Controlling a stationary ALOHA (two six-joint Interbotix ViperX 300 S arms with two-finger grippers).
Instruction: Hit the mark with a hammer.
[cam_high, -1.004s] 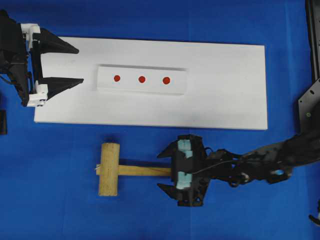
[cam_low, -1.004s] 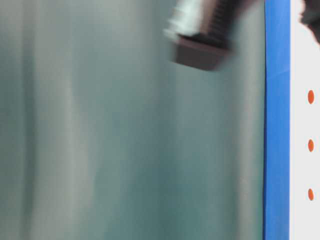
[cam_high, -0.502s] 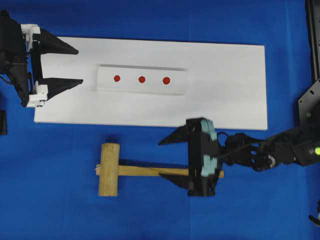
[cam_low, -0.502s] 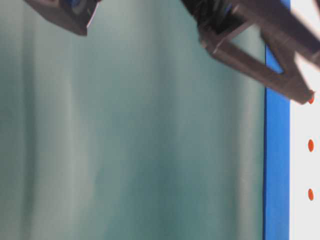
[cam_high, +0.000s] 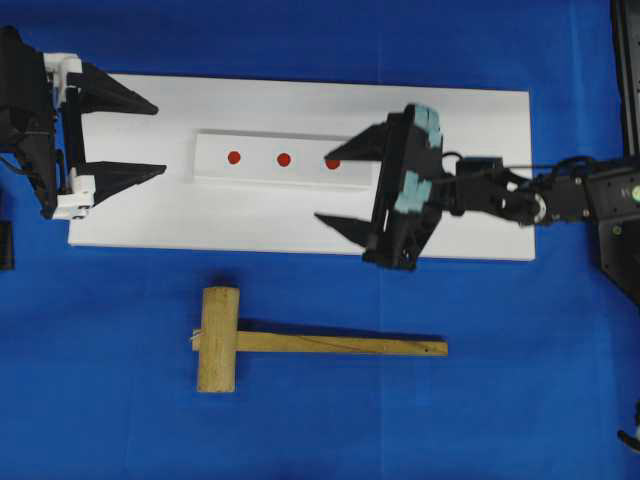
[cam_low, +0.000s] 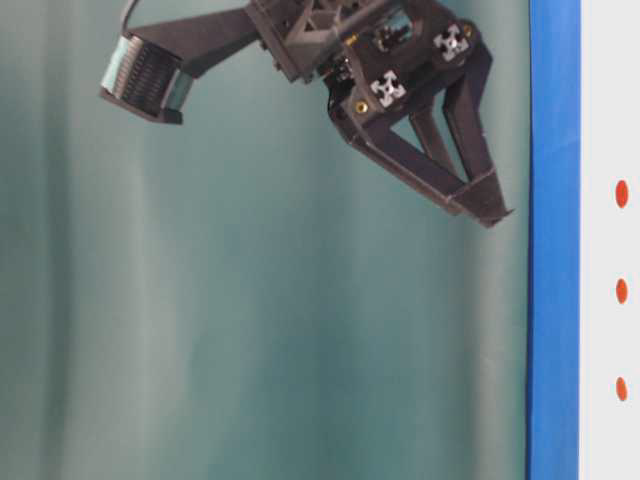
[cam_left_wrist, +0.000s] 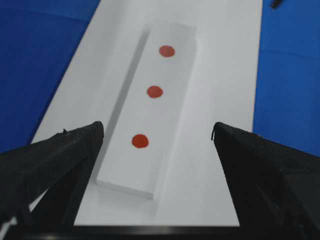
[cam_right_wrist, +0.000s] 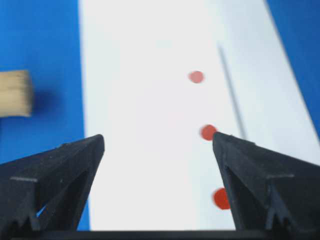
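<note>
The hammer, a light wooden mallet, lies flat on the blue cloth in front of the white board, handle pointing right; its head shows at the left edge of the right wrist view. Three red marks sit in a row on a raised white block; they also show in the left wrist view. My right gripper hangs open and empty above the board, one fingertip over the rightmost mark. My left gripper stands open and empty at the board's left end, facing the block.
The blue cloth covers the table around the board. From table level the right gripper is raised off the surface, with the marks at the right edge. A black arm base stands at the far right.
My right gripper has left the hammer's handle and swung up and back over the white board, still open. The hammer has stayed on the cloth. The left gripper has not moved.
</note>
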